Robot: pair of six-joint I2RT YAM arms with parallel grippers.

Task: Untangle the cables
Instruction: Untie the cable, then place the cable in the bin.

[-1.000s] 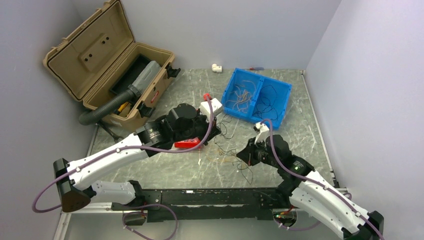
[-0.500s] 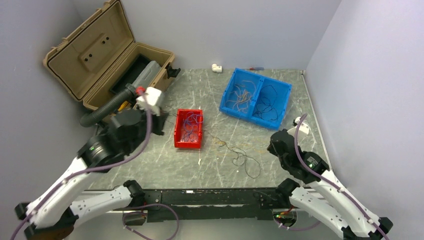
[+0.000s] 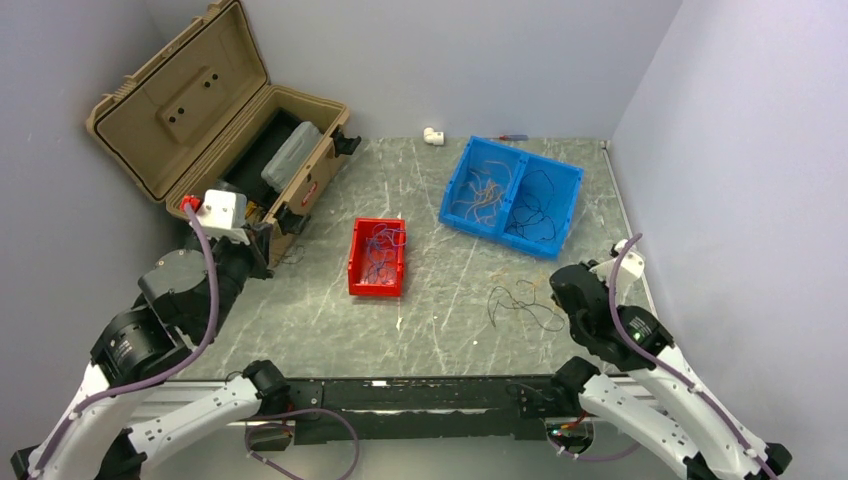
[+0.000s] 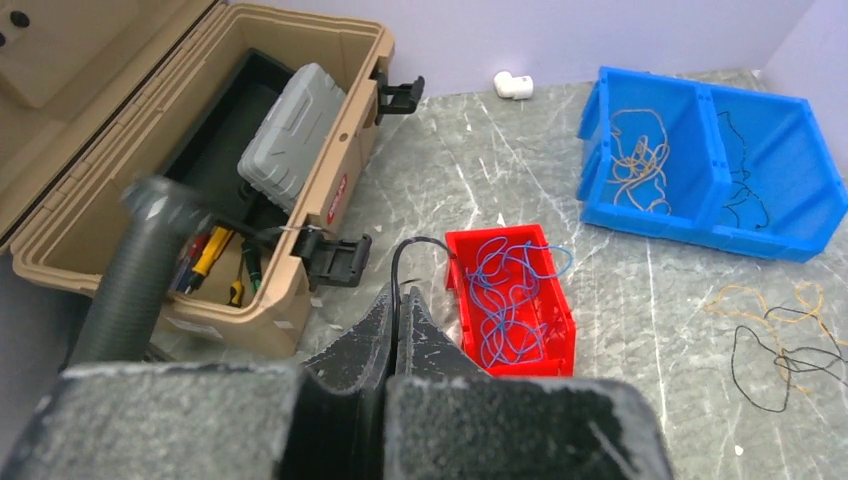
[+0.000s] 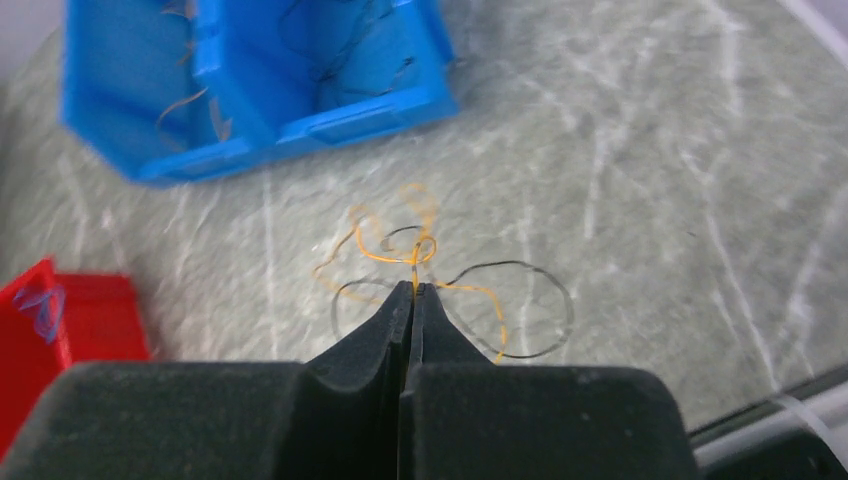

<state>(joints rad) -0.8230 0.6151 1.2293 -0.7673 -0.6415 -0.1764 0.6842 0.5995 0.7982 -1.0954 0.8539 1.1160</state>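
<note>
The loose cables (image 3: pixel 520 300) are thin orange and black strands lying on the table between the arms, right of centre. My right gripper (image 5: pixel 414 286) is shut on an orange strand (image 5: pixel 385 256) of that bunch, and a black loop (image 5: pixel 540 275) lies beside it. My left gripper (image 4: pixel 398 294), drawn back near the toolbox, is shut on a thin black wire (image 4: pixel 412 241) that arcs toward the red bin (image 4: pixel 555 350). That bin holds blue wires (image 4: pixel 510 290). In the top view the left gripper (image 3: pixel 264 244) and the right gripper (image 3: pixel 553 291) stand far apart.
A blue two-compartment bin (image 3: pixel 560 172) at the back right holds orange and black wires. The open tan toolbox (image 3: pixel 200 110) stands at the back left, with a black corrugated hose (image 4: pixel 135 270) at its front. A white pipe elbow (image 3: pixel 432 135) lies by the back wall.
Both arms have drawn back from the centre, the left toward the toolbox and the right toward the right edge. The loose bunch slid right with the right gripper. The red bin is uncovered.
</note>
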